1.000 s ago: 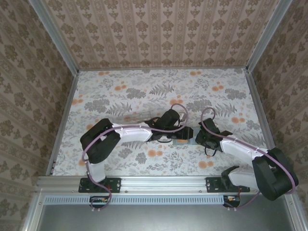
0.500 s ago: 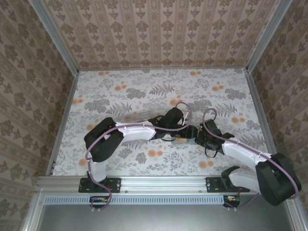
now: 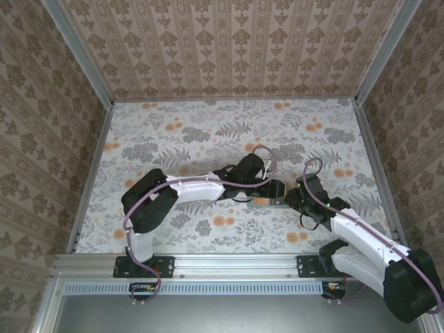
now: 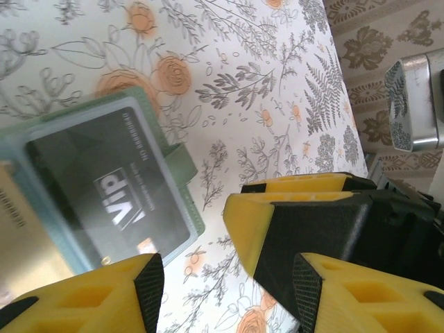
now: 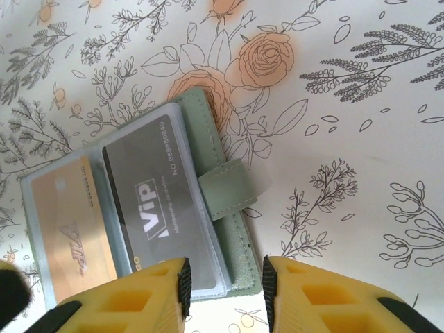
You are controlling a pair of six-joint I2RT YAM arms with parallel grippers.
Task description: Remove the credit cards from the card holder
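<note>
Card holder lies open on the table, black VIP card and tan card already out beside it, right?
No. The card holder lies open, but the black VIP card and tan card sit in its pockets, per the right wrist view.

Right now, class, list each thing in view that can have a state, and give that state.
card holder: lying open, inside up.
clasp strap: unfastened.
black card: in its pocket, not taken out.
tan card: in its pocket, not taken out.
left gripper: open, holding nothing.
right gripper: open, above the card holder's edge.
</note>
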